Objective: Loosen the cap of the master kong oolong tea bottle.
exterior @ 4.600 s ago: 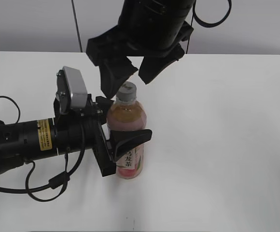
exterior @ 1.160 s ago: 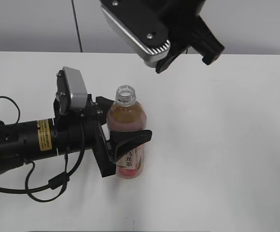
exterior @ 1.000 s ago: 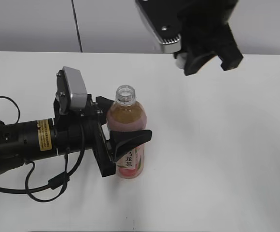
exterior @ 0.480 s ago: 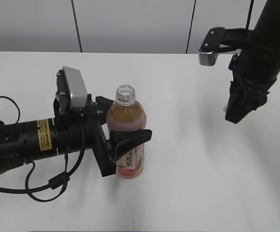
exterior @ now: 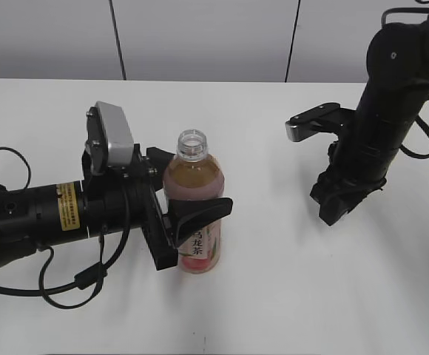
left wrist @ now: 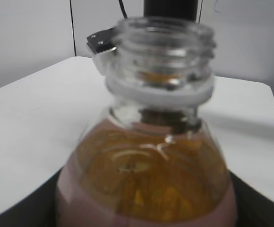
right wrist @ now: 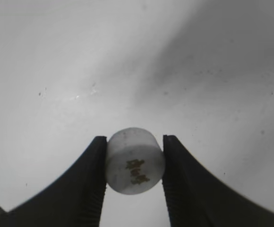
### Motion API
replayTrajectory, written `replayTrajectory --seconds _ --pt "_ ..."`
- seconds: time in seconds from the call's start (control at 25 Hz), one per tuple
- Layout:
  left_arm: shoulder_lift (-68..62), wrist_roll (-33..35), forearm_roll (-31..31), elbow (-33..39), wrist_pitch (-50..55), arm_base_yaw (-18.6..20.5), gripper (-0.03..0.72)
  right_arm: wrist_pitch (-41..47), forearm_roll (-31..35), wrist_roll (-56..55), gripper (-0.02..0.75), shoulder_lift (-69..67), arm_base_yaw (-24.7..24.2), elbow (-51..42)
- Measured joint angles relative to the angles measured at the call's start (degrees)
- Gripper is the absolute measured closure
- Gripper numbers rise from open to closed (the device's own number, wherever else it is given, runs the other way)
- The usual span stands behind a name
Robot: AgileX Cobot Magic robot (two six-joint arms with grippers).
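Item 1: clear plastic oolong tea bottle w/ pink label (exterior: 194,214) is standing upright, open neck pointing up; your left gripper (exterior: 191,214) is clamping its body. Item 2: small white screw cap (right wrist: 134,161) is sitting pinched in your right gripper (right wrist: 134,177), well apart, logo end facing cam.

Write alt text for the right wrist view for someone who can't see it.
The right pincer grips a small white cap between its two dark fingers, a small dark logo facing the camera. Behind it lies a plain white table.
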State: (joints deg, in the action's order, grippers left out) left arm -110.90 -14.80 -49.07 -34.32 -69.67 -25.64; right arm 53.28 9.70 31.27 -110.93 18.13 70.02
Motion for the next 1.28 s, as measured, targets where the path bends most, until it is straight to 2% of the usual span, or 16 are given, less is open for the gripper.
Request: replayTrajectory --seconds 0.28,0.36,0.44,0.56,0.6,0.84,1.12,1.28 --pt "0.00 -0.05 0.31 0.00 0.00 0.00 0.244 -3.93 -0.78 -3.60 0.464 -4.23 0.00 0.00" --pt "0.00 -0.16 0.47 0.00 0.01 0.00 0.244 -4.15 -0.78 -3.66 0.435 -5.37 0.00 0.00" --pt "0.00 -0.17 0.49 0.00 0.06 0.00 0.244 -4.15 -0.35 -3.72 0.349 -6.03 0.00 0.00" --pt "0.00 -0.17 0.52 0.00 0.06 0.00 0.244 -4.27 1.14 -5.43 0.148 -6.16 0.00 0.00" --pt "0.00 -0.17 0.52 0.00 0.06 0.00 0.244 -4.46 1.32 -6.03 0.120 -6.16 0.00 0.00" --pt "0.00 -0.22 0.59 0.00 0.07 0.00 0.244 -1.97 1.60 -12.76 0.175 -2.22 0.00 0.00" --pt "-0.06 -0.22 0.66 0.00 0.12 0.00 0.241 4.69 1.93 -16.73 0.183 9.39 0.00 0.00" --pt "-0.06 -0.16 0.93 0.00 0.18 0.00 0.204 9.07 1.99 -18.19 0.183 16.29 0.00 -1.50"
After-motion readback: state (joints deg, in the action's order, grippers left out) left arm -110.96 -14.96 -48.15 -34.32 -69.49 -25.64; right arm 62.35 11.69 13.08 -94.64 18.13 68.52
